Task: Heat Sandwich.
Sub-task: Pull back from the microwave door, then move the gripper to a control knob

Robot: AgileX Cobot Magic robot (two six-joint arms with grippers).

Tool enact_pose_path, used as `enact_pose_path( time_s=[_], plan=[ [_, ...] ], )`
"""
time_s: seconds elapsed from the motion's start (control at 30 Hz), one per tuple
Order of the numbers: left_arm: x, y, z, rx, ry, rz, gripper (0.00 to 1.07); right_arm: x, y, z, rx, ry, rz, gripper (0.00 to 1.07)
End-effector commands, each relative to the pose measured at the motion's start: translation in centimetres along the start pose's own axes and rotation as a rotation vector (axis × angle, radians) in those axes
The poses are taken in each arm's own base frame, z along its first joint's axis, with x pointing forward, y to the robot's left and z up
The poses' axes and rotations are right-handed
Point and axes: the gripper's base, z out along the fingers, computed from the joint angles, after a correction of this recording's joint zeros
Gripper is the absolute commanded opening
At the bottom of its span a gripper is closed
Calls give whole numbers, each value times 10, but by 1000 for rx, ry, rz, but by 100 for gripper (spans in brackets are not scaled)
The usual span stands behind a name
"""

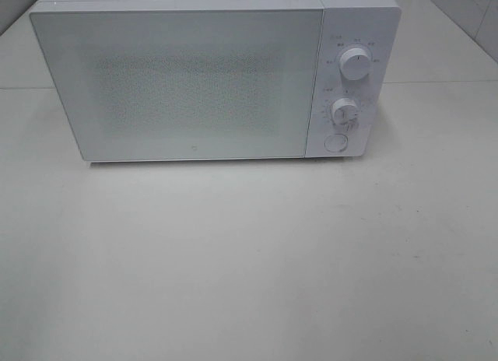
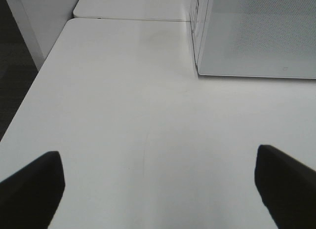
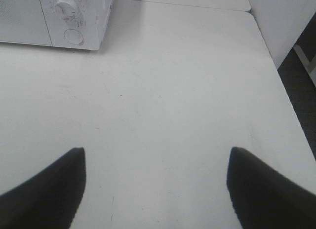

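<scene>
Left fingers (image 2: 30,190), right fingers (image 3: 49,189) spread before shut microwave (image 1: 187,81)

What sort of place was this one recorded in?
Likely a robot test bench staged as a kitchen, not a real one: a white microwave with its door shut and two dials stands on a plain white table.

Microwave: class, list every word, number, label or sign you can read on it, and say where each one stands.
No text here can be read for certain.
Marks ringing the upper dial of the microwave: too small and blurred to read.
Marks ringing the lower dial: too small to read.
Small mark low on the door: too tiny to read.
Side label, seen in the left wrist view: blurred, unreadable.
</scene>
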Motion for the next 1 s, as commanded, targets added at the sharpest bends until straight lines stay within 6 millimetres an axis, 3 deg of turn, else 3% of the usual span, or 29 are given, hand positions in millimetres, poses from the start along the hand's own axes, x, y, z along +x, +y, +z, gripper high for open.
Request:
enact_pose_path(
  time_s=[0.03,1.0],
  plan=[
    [2,-1,-3,3,-30,-4,98,2,0,-3,3,-31,14,76],
    [2,-1,-3,3,-29,-4,98,2,0,-3,3,-31,14,76]
  ],
)
